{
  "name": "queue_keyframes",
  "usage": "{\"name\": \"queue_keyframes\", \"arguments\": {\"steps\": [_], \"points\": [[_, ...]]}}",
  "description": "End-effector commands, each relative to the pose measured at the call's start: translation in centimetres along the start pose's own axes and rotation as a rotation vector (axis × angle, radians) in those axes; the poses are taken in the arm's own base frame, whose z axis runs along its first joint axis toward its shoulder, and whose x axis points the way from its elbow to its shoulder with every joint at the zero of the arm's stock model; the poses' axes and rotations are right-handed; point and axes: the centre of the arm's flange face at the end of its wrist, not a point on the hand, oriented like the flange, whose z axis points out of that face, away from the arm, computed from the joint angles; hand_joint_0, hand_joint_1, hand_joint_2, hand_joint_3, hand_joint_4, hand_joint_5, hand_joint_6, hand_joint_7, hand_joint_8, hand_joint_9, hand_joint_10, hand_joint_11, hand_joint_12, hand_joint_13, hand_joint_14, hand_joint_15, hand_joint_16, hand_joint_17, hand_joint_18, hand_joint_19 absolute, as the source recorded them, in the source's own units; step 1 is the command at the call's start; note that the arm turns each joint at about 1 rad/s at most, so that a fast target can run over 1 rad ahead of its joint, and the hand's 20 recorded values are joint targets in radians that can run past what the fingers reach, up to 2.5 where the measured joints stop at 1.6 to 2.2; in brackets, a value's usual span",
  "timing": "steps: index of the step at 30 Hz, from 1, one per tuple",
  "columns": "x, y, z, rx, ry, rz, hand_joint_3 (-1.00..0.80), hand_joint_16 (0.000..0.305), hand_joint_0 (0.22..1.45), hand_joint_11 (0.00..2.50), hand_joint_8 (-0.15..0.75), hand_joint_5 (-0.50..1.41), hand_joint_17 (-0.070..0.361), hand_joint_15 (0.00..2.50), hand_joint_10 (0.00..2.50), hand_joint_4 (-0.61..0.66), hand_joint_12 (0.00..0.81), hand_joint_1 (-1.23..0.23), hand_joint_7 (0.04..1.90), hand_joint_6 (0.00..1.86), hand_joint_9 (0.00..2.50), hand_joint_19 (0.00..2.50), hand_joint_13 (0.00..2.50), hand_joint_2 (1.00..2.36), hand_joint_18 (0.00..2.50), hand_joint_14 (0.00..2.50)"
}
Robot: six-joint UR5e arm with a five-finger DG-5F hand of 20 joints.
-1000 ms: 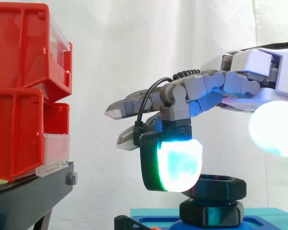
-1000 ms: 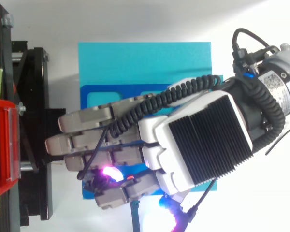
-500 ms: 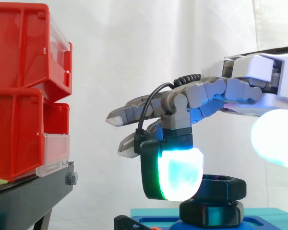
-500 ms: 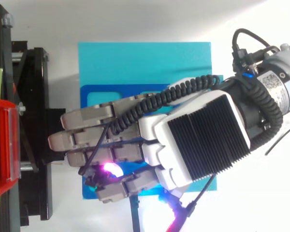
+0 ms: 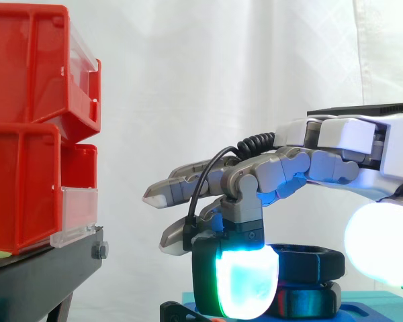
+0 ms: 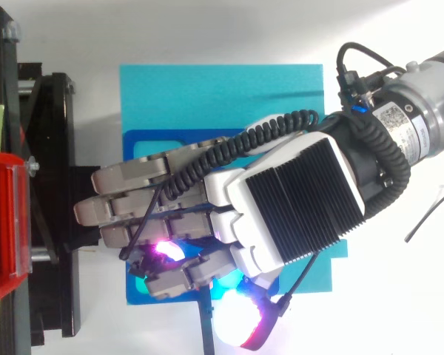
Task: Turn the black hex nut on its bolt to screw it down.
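Hovering over the black hex nut (image 5: 312, 263), the hand (image 6: 296, 203) covers it from above; its grip cannot be told.

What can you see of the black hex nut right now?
The black hex nut is a thick, dark, slightly glossy ring with flat sides and rounded corners, lying level. It sits just above a second black hex piece on the blue base. In the side view the robot hand reaches over it and covers its left end; whether the two touch cannot be told.
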Motion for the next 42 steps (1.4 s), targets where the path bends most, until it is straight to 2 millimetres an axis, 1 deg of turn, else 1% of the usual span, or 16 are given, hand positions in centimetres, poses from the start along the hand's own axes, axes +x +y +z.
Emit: {"name": "queue_keyframes", "arguments": {"steps": [1, 8, 13, 15, 27, 42], "points": [[0.0, -0.1, -0.1, 0.001, 0.002, 0.001, -0.50, 0.046, 0.45, 0.00, 0.211, -0.03, 0.105, 0.00, 0.00, 0.10, 0.370, -0.15, 1.39, 0.50, 0.66, 0.21, 0.31, 1.00, 0.18, 0.00], [0.0, -0.8, -0.6, 0.009, 0.000, -0.003, -0.50, 0.046, 0.45, 0.00, 0.215, -0.02, 0.104, 0.00, 0.00, 0.10, 0.371, -0.15, 1.47, 0.50, 0.67, 0.20, 0.31, 1.00, 0.18, 0.00], [0.0, -1.3, -0.9, 0.010, -0.011, -0.013, -0.50, 0.046, 0.45, 0.00, 0.214, -0.02, 0.104, 0.00, 0.00, 0.10, 0.372, -0.15, 1.48, 0.51, 0.67, 0.21, 0.32, 1.00, 0.18, 0.00], [-0.1, -2.0, -1.3, 0.006, -0.025, -0.024, -0.50, 0.046, 0.45, 0.00, 0.214, -0.02, 0.104, 0.00, 0.00, 0.10, 0.372, -0.15, 1.48, 0.51, 0.67, 0.21, 0.32, 1.00, 0.18, 0.00], [-0.2, -3.8, -2.9, 0.004, -0.036, -0.038, -0.50, 0.047, 0.45, 0.00, 0.216, -0.02, 0.105, 0.00, 0.00, 0.10, 0.385, -0.14, 1.47, 0.50, 0.67, 0.24, 0.32, 1.00, 0.19, 0.00], [-0.3, -4.6, -3.4, 0.004, -0.056, -0.054, -0.50, 0.047, 0.45, 0.00, 0.214, -0.02, 0.105, 0.00, 0.00, 0.10, 0.383, -0.14, 1.47, 0.50, 0.67, 0.23, 0.32, 1.00, 0.19, 0.00]]}}
